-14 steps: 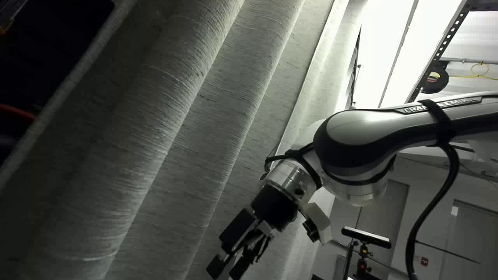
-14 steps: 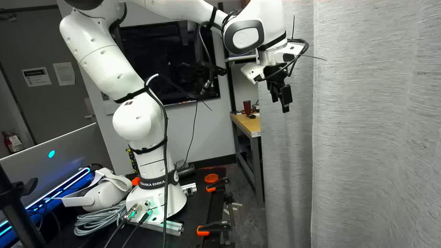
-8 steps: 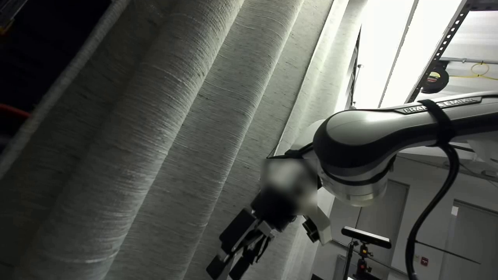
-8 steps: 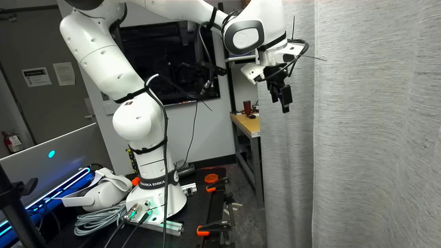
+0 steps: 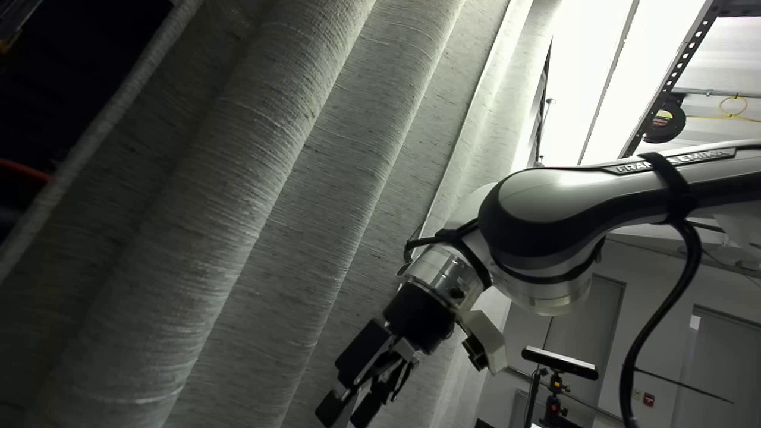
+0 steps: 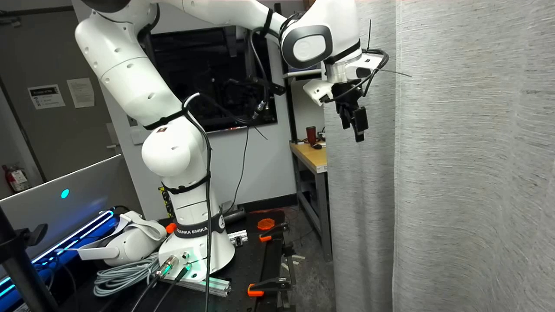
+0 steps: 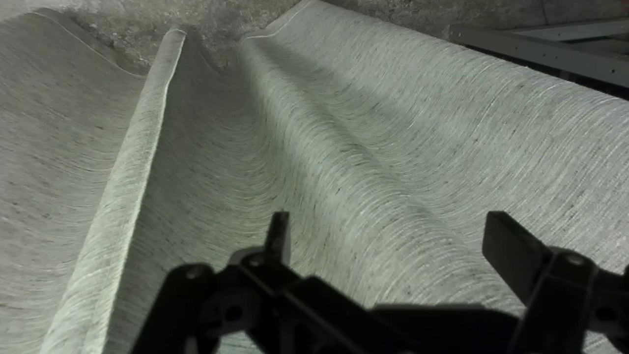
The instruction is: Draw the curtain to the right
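The curtain (image 6: 459, 151) is a tall pale grey fabric hanging in deep folds. It (image 5: 339, 178) also fills much of the exterior view that looks up at the arm. In the wrist view the curtain (image 7: 344, 162) runs down to its hem near the floor, with a raised fold between the fingers. My gripper (image 7: 388, 236) is open, its black fingers wide apart with nothing held. It points down close beside the curtain in both exterior views (image 5: 349, 410) (image 6: 354, 130). I cannot tell whether the fingertips touch the fabric.
A wood-topped table (image 6: 310, 156) with a red cup (image 6: 311, 135) stands behind the curtain's left edge. A dark screen (image 6: 212, 78) hangs on the wall behind the arm. A camera on a stand (image 5: 559, 362) is near the gripper. Orange clamps (image 6: 269, 286) line the base table's edge.
The arm and gripper have not visibly moved. The curtain has swayed slightly, its edges shifting a little in both exterior views.
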`<state>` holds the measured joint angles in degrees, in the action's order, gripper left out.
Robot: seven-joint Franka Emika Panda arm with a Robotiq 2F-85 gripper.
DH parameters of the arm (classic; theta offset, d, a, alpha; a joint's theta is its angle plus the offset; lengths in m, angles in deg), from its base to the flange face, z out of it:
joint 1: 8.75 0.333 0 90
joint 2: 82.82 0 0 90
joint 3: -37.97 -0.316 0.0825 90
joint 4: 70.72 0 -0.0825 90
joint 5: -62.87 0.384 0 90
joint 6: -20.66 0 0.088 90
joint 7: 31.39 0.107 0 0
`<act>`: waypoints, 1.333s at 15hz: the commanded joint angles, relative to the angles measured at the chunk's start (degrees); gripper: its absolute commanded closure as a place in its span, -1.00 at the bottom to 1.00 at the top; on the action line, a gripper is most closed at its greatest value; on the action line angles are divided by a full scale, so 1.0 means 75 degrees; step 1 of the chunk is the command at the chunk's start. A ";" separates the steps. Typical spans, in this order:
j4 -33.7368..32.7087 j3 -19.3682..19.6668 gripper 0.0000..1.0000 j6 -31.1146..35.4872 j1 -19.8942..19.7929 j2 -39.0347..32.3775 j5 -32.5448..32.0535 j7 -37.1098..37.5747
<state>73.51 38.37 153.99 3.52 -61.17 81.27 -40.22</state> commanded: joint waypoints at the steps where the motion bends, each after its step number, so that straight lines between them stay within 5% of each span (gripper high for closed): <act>1: -0.0017 -0.0107 -1.00 -0.0035 -0.0112 0.0001 0.0045 -0.0029; 20: -0.0260 -0.0974 -1.00 -0.1719 0.0721 -0.0014 -0.0500 -0.1849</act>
<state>73.38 31.56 145.34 7.86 -61.77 79.13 -51.25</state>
